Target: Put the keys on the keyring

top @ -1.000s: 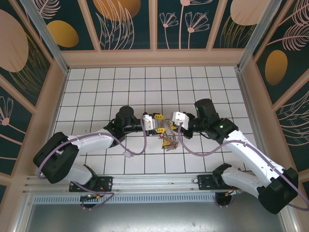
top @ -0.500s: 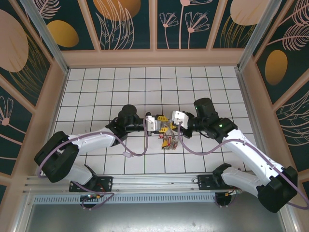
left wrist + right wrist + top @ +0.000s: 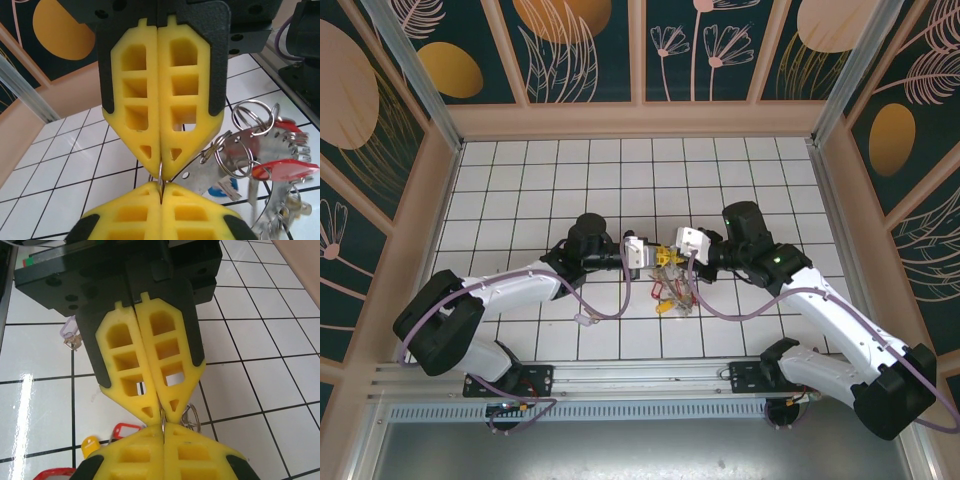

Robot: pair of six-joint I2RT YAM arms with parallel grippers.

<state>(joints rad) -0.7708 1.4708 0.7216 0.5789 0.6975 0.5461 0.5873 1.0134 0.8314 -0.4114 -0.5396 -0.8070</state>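
Tiles [image 3: 520, 190] white, dark grout; walls [image 3: 590, 50] teal, floral print; keys [image 3: 672, 298] mid-floor.

Keyring [image 3: 160, 181] a thin sliver between pressed yellow fingers [image 3: 190, 100], rest hidden, keys [image 3: 240, 150] cut off at right and bottom edges, overhead bunch too small to separate.

Your stock: silvery metal keys [image 3: 200, 172], red, blue, yellow tags [image 3: 282, 171]; thin grey keyring [image 3: 160, 175]; yellow foam finger pads [image 3: 190, 100], black-backed; dark-gridded white tiled floor [image 3: 520, 180]; teal wall panels [image 3: 590, 50], peach floral print.
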